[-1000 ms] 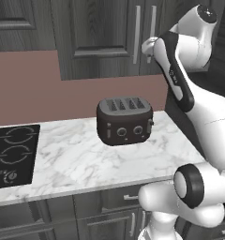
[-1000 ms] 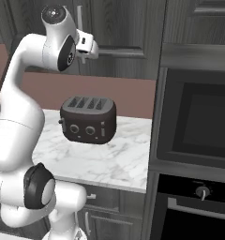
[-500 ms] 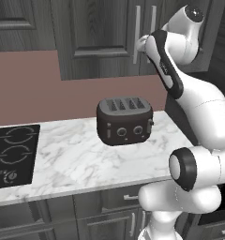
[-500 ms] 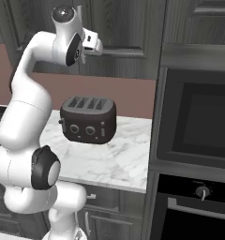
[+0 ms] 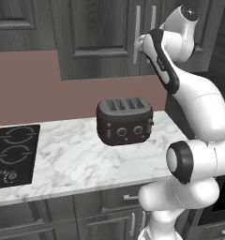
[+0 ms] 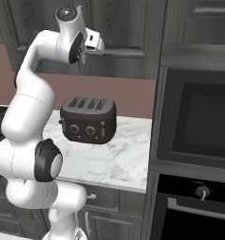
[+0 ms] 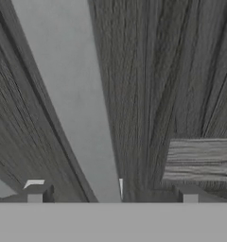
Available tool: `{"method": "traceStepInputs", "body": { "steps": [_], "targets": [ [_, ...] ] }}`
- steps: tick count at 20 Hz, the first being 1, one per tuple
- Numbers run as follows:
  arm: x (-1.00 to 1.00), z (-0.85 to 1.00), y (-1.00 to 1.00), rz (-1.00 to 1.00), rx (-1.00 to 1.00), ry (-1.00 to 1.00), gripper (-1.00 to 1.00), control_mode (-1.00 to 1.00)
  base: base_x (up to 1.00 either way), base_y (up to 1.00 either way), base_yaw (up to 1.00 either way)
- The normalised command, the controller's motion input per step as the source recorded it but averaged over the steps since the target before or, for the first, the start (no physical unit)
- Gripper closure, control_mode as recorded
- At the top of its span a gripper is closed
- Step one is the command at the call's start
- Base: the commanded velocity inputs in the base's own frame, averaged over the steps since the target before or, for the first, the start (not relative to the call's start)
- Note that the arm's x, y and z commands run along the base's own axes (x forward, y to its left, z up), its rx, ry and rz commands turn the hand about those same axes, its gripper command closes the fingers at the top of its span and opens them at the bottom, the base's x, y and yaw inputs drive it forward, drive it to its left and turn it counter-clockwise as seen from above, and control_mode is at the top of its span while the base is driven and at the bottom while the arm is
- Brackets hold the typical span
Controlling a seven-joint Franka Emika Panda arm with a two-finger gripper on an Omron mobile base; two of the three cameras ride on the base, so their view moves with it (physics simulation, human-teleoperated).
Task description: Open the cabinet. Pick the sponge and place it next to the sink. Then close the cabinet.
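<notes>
- Your fingers (image 7: 113, 194) stand wide apart with nothing between them; the two grey tips sit at either side of a silver bar handle (image 7: 73, 104) in the hand view.
- The cabinet (image 5: 100, 37) hangs on the wall above the tabletop (image 5: 81, 159), both doors shut, and your hand is right up at its handles (image 5: 137, 35).
- A black four-slot toaster (image 5: 125, 121) stands on the marble tabletop below the cabinet, well under your hand.
- A black cooktop (image 5: 13, 154) lies at the tabletop's left end.
- A built-in oven (image 6: 196, 126) fills the tall unit on the right.
</notes>
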Motion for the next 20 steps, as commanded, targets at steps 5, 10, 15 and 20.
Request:
{"method": "traceStepInputs", "body": {
  "steps": [5,10,15,20],
  "targets": [
    [0.14,-0.20,0.00,0.00,0.00,-0.01,-1.00,-1.00,0.00,0.00,0.00],
    [0.30,-0.27,0.00,-0.02,0.00,-0.13,-1.00,-1.00,0.00,0.00,0.00],
    [0.47,-0.37,0.00,-0.02,0.00,-0.17,-1.00,-1.00,0.00,0.00,0.00],
    [0.63,-0.32,0.00,-0.02,0.00,-0.11,-1.00,-1.00,0.00,0.00,0.00]
  ]
}}
